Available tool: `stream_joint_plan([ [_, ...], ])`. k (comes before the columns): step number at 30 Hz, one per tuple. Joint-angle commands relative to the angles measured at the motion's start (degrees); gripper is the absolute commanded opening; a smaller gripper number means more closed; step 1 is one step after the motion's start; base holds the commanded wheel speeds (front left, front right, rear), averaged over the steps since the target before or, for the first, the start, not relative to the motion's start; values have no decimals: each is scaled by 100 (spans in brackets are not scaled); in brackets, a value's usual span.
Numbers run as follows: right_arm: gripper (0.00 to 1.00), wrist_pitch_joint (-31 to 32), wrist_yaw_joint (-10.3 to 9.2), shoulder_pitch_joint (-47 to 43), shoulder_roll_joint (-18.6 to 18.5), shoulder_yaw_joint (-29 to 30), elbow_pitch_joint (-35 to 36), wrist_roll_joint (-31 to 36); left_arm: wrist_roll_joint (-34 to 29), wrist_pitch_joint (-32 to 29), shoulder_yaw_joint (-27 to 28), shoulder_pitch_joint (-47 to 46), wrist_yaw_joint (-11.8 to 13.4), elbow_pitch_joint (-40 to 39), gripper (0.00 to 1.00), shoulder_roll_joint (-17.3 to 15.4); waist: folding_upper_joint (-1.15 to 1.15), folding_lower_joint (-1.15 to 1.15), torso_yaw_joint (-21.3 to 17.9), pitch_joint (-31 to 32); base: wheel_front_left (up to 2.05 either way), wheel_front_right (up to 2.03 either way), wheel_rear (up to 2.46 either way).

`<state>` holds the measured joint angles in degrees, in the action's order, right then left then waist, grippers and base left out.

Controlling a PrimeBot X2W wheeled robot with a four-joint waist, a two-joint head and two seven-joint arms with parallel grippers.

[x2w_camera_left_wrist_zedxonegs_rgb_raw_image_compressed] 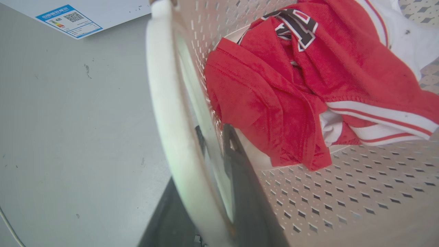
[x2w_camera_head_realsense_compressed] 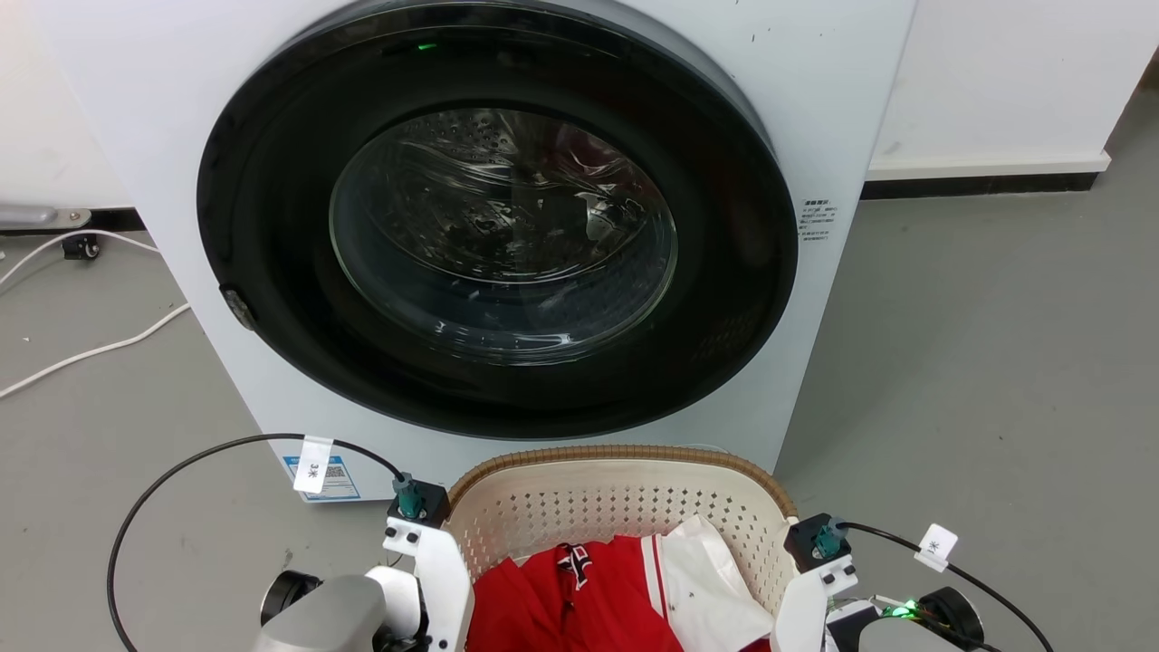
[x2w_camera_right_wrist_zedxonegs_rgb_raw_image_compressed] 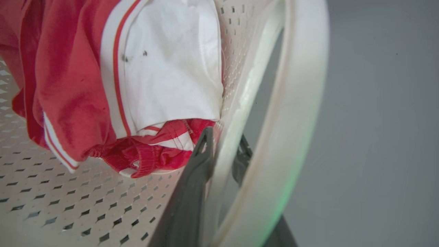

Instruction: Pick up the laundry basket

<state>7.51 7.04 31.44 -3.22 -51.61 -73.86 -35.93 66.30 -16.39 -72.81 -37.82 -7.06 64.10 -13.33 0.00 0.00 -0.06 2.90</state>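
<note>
From the head view, the laundry basket (x2w_camera_head_realsense_compressed: 616,453) is sitting low in the middle, just in front of the washing machine (x2w_camera_head_realsense_compressed: 507,226), whose round dark door is facing the camera. A red garment (x2w_camera_head_realsense_compressed: 579,598) and a white garment (x2w_camera_head_realsense_compressed: 715,589) are lying inside the basket, the white one to the right of the red. The left arm (x2w_camera_head_realsense_compressed: 435,580) and the right arm (x2w_camera_head_realsense_compressed: 806,607) are flanking the basket, each close against a side wall, with black cables looping off over the grey floor (x2w_camera_head_realsense_compressed: 978,362). From this view I cannot tell whether the basket is resting on the floor. In the left wrist view, the left gripper (x2w_camera_left_wrist_zedxonegs_rgb_raw_image_compressed: 214,137) is straddling the basket's perforated side wall: one of its dark fingers (x2w_camera_left_wrist_zedxonegs_rgb_raw_image_compressed: 247,192) is lying inside against the wall, and the other is showing outside through the gap behind the white loop handle (x2w_camera_left_wrist_zedxonegs_rgb_raw_image_compressed: 164,120). The fingers are standing narrow, pinching the wall between them, and the red garment is lying just beyond the inner fingertip. In the right wrist view, the right gripper (x2w_camera_right_wrist_zedxonegs_rgb_raw_image_compressed: 224,139) is gripping the opposite wall the same way, with one finger (x2w_camera_right_wrist_zedxonegs_rgb_raw_image_compressed: 192,192) inside, touching the red cloth at its tip, and the other outside behind that side's handle, so these fingers are also standing narrow, clamping the wall.
</note>
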Motion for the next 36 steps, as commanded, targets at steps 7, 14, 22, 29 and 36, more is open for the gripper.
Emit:
stream_joint_plan([
  [7, 0, -39, 83, -3, 63, -130, 25, -18, 8, 88, -27, -143, -66, -36, 0, 38, 0, 0, 1, -20, 0, 0, 0],
  [14, 0, -47, 83, -32, 63, -170, 21, -56, 15, 64, -40, -107, -66, -35, 0, 36, 0, 0, -10, -20, 0, 0, 0],
  [22, 0, -44, 83, -54, 64, -214, 20, -109, 23, 40, -49, -99, -66, -46, 0, 30, 0, 0, -4, -14, 0, 0, 0],
  [29, 0, -27, 83, -71, 64, -235, 19, -142, 34, 23, -53, -76, -66, -51, 0, 23, 0, 0, 7, -6, 0, 0, 0],
  [36, 0, -9, 83, -73, 64, -238, 18, -128, 48, 31, -57, -63, -66, -45, 0, 28, 0, 0, 2, -7, 0, 0, 0],
])
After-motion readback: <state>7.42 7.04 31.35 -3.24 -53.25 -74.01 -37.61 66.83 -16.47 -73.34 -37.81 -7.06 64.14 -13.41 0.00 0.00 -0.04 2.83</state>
